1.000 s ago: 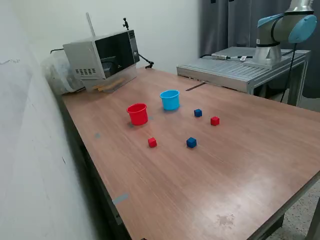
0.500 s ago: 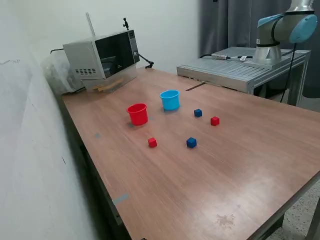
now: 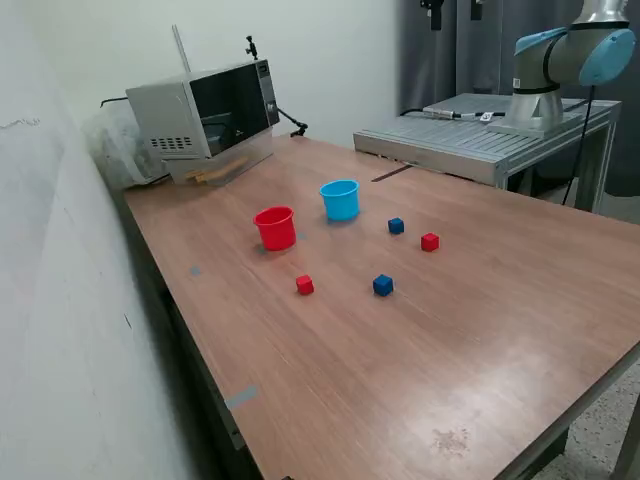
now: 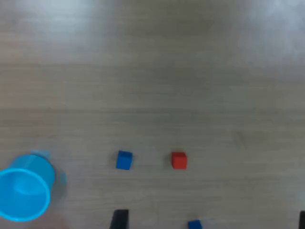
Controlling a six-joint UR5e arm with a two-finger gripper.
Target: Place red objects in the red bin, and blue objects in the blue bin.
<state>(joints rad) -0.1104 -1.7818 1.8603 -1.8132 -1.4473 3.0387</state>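
Standing upright near the middle of the desk (image 3: 520, 300), toward its back edge, are the red cup (image 3: 275, 228) and the blue cup (image 3: 340, 199), near each other but apart. Four cubes lie loose on the wood around them, none touching anything. One blue cube (image 3: 396, 226) and one red cube (image 3: 430, 241) sit near each other on the exterior view's right of the blue cup. The other red cube (image 3: 304, 285) lies in front of the red cup, and the other blue cube (image 3: 383, 285) lies well apart from it, toward the exterior view's right. All six things keep well clear of every desk edge.

Wide bare wood runs to the front edge and the front corners. A microwave (image 3: 205, 108) fills the back corner on the exterior view's left.

The end effector (image 3: 453, 8) hangs high above the back of the desk, touching nothing; its fingers (image 4: 119, 219) show only as dark tips at the wrist view's border, spread wide and empty.
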